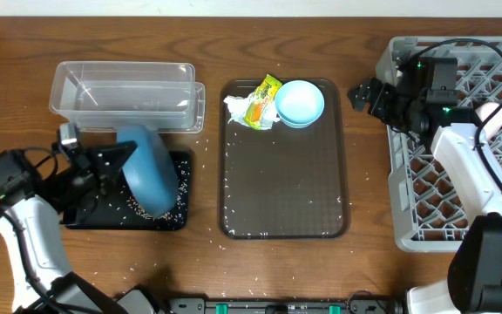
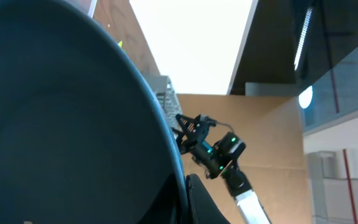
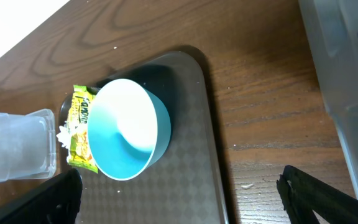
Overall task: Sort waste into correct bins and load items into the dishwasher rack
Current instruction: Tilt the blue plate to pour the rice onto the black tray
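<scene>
My left gripper (image 1: 111,162) is shut on the rim of the dark-blue dish (image 1: 149,171) and holds it tilted on edge over the black tray (image 1: 179,218). Loose rice grains (image 1: 138,208) lie in that tray. In the left wrist view the dish (image 2: 73,124) fills the left half of the frame, with the gripper (image 2: 186,194) on its rim. My right gripper (image 1: 361,94) is open and empty, between the brown tray and the grey rack (image 1: 460,201). In the right wrist view the gripper (image 3: 179,199) hangs over the tray edge, near the light-blue bowl (image 3: 126,127) and the yellow-green wrapper (image 3: 82,127).
The clear tub (image 1: 125,96) stands behind the black tray. The bowl (image 1: 300,103), white tissue (image 1: 236,106) and wrapper (image 1: 261,100) sit at the far end of the brown tray (image 1: 286,187). A few rice grains are scattered around it. Two pale cup-like things (image 1: 495,113) sit in the rack.
</scene>
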